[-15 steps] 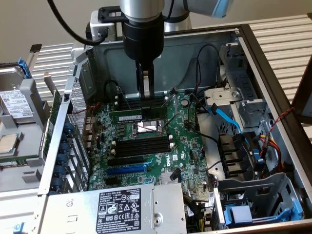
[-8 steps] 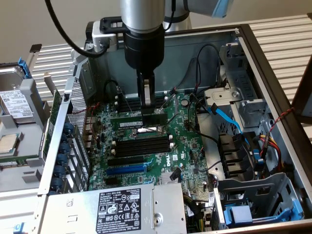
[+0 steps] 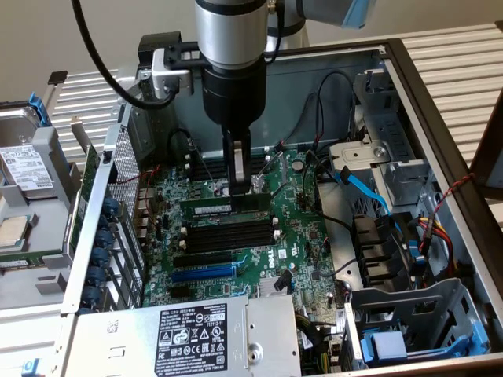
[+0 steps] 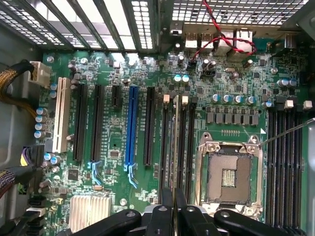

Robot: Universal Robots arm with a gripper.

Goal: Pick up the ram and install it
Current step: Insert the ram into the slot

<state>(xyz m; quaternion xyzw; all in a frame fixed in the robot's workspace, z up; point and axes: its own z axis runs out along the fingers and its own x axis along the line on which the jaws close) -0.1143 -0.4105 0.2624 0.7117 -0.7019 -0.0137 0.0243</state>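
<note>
The ram (image 3: 212, 206) is a long green stick standing on edge, level, directly over the nearer bank of black memory slots (image 3: 228, 233) on the motherboard. My gripper (image 3: 238, 188) comes straight down from above and is shut on the stick right of its middle. In the wrist view the ram (image 4: 175, 132) appears edge-on as a thin strip lined up between the black slots (image 4: 189, 135), with the gripper (image 4: 174, 209) pinched on it. Whether the stick's lower edge touches the slot I cannot tell.
The open CPU socket (image 4: 229, 174) lies beside the slots. A long blue slot (image 3: 203, 274) and the power supply (image 3: 192, 338) sit nearer the exterior camera. Blue cables (image 3: 369, 192) and a drive cage (image 3: 409, 330) fill the exterior view's right; a hard drive (image 3: 23, 165) lies outside.
</note>
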